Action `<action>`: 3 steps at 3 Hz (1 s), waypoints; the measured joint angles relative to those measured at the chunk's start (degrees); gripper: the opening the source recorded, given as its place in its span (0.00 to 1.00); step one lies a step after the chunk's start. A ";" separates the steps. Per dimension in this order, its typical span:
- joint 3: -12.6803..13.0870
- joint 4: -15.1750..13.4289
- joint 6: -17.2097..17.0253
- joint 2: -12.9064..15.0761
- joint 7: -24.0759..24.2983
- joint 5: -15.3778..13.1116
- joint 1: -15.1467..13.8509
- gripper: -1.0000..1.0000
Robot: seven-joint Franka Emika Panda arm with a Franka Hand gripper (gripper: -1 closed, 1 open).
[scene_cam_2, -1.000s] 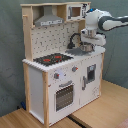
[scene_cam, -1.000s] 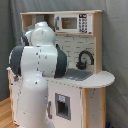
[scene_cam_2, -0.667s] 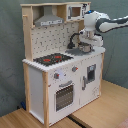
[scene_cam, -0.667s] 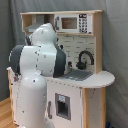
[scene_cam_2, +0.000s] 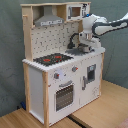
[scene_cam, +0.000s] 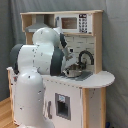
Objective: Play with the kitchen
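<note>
The toy kitchen (scene_cam_2: 42, 80) of pale wood and white panels shows in both exterior views. It has a grey hood (scene_cam_2: 49, 20), a hob (scene_cam_2: 52, 59) with red rings, an oven door (scene_cam_2: 63, 95), knobs (scene_cam_2: 56, 76) and a black faucet (scene_cam_2: 75, 38). My gripper (scene_cam_2: 86, 46) hangs just over the sink (scene_cam_2: 79, 50), beside the faucet, with the arm (scene_cam_2: 107, 25) reaching in from the second exterior view's right. In the first exterior view the white arm (scene_cam: 42, 55) covers the kitchen's left half. There the gripper (scene_cam: 70, 67) sits at the sink (scene_cam: 80, 75), left of the faucet (scene_cam: 86, 56).
A toy microwave (scene_cam: 75, 23) sits on the top shelf above the sink. A grey curtain (scene_cam_2: 10, 60) hangs behind the kitchen, which stands on a wooden table (scene_cam_2: 100, 112). The rounded counter end (scene_cam: 102, 77) juts out on the first exterior view's right.
The gripper has sunk a little toward the sink. The arm's upper links have shifted slightly in the first exterior view.
</note>
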 joint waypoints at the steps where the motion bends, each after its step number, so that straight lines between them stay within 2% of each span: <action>1: -1.31 0.80 2.97 -3.98 -2.55 1.59 0.00 0.00; 2: -1.95 1.71 5.21 -8.05 -4.82 4.02 -0.01 0.00; 3: -2.44 3.38 5.98 -12.10 -7.39 7.10 -0.02 0.00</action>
